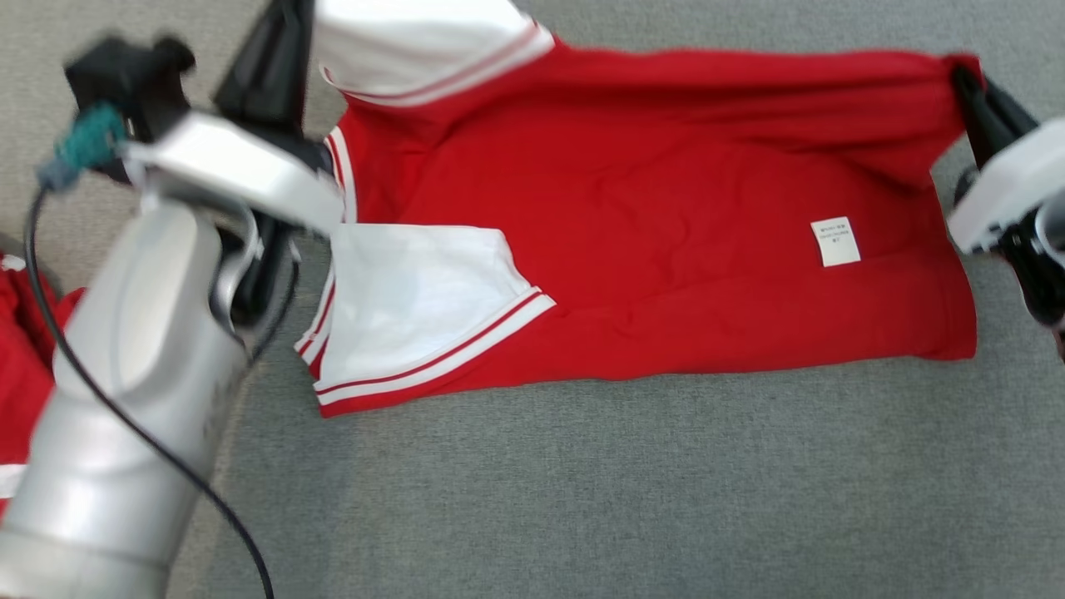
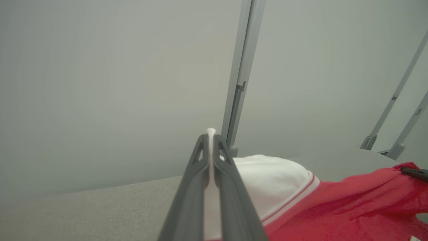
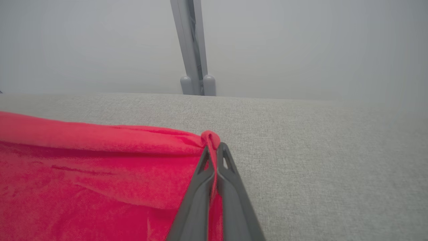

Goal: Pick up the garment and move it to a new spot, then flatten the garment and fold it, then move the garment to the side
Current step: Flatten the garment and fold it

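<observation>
A red short-sleeved knit shirt with white sleeves trimmed in red stripes point(image 1: 666, 225) lies spread across the grey fabric-covered counter point(image 1: 582, 499), taking up the head view from about 10 o'clock round to 3 o'clock, its hem toward 3 o'clock and its neck end toward 9 o'clock. The left claw point(image 1: 279, 50), at 11 o'clock, is clenched on the far white sleeve point(image 1: 416, 42); in the left wrist view a sliver of white cloth sits pinched between its dark fingers point(image 2: 230, 187). The right claw point(image 1: 969, 91), at 2 o'clock, is clamped on the far red hem corner, and the right wrist view shows a fold of red cloth poking out past its fingertips point(image 3: 227, 177). The near white sleeve point(image 1: 416, 308) rests flat at 8 o'clock of the shirt's middle. A small white rectangular label point(image 1: 834, 241) lies on the red body toward 3 o'clock; its print is too small to read. More red cloth point(image 1: 21, 349) shows at the 9 o'clock edge, behind the left forearm's black cable point(image 1: 125, 416).
</observation>
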You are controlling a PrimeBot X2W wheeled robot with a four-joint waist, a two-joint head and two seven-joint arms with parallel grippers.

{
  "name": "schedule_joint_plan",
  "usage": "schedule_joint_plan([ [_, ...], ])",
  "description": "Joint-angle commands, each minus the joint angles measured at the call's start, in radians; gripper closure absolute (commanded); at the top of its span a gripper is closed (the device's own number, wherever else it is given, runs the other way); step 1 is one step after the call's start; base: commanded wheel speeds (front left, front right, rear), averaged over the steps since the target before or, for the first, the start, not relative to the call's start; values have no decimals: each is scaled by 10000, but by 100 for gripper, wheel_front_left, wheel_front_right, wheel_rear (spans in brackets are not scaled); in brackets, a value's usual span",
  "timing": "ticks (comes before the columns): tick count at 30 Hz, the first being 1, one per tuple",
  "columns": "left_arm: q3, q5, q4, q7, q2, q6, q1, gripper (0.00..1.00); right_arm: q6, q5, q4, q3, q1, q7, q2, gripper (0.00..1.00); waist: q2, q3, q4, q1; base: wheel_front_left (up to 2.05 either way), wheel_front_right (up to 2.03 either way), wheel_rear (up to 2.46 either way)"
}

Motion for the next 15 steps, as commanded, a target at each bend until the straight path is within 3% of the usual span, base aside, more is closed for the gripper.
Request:
schedule_joint_plan([
  [1,172,-115,-762,-52,129,138,738,100,0,349,-263,209,462,-144,-336,100,0,-233,181,0,0,0,0],
  [8,290,-767,-3294,213,234,683,3443,100,0,1278,-964,899,1652,-410,-1185,100,0,-526,444,0,0,0,0],
  [15,174,-1045,-4697,517,374,1091,4922,100,0,1650,-1240,1240,2253,-851,-1538,100,0,-549,546,0,0,0,0],
])
